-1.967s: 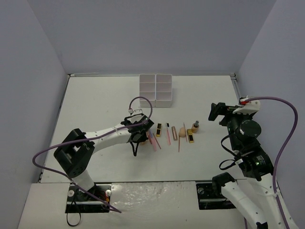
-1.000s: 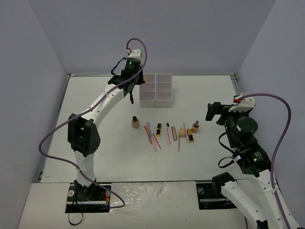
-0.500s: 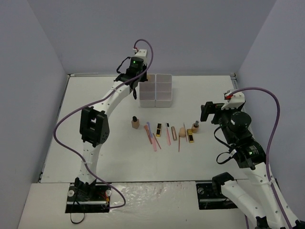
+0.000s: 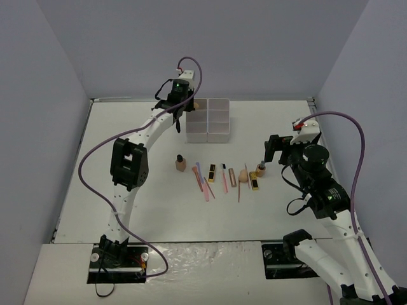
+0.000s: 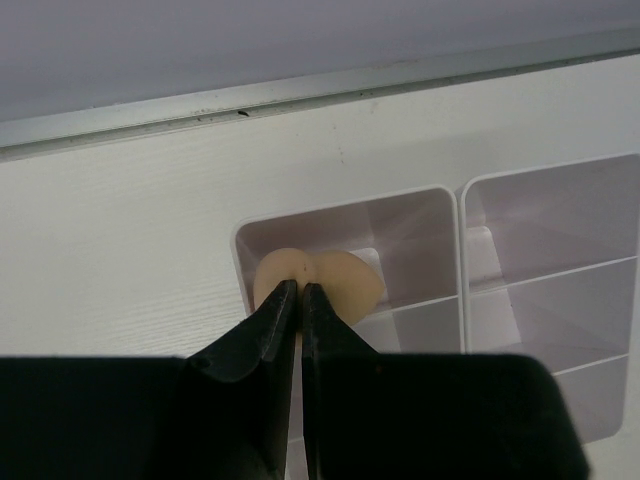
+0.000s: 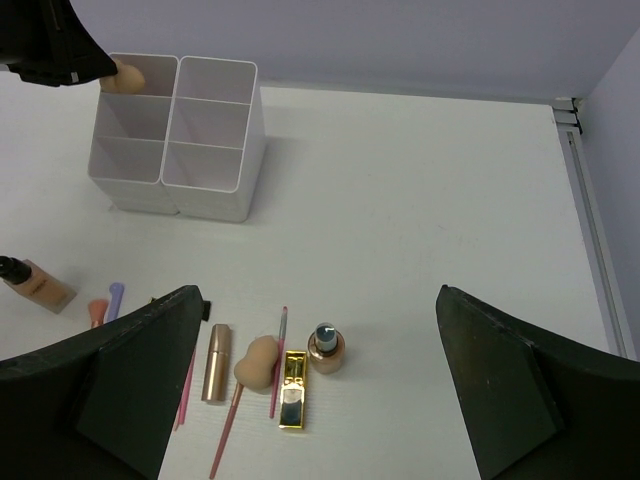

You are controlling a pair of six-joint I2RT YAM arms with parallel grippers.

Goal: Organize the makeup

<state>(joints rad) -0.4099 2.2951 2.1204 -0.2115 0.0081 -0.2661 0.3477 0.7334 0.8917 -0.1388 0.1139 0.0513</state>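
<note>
Step in hand: placing one peach sponge into the white compartment box. The left jaws are clamped together on the sponge, pinching it down its middle, and hold it at the mouth of the far cell of the box's left column. It hangs toward that cell's outer corner, close to the rim. I cannot tell whether it has dropped below rim level. The right jaws stand wide apart with nothing between them, hovering above the counter near the right end of the row of makeup. Judged next move: shift the sponge a little further inside the cell walls, then part the left jaws so it drops in. A release this near the rim risks the sponge catching on the edge or rolling outside. View notes: the left wrist view alone shows the pinch itself and that the cell below is bare. The right wrist view shows what waits on the counter: a second sponge, a gold tube, a small upright bottle and a rose-gold tube. The top view adds the tan bottle and the thin sticks, lying well apart from the box.
</note>
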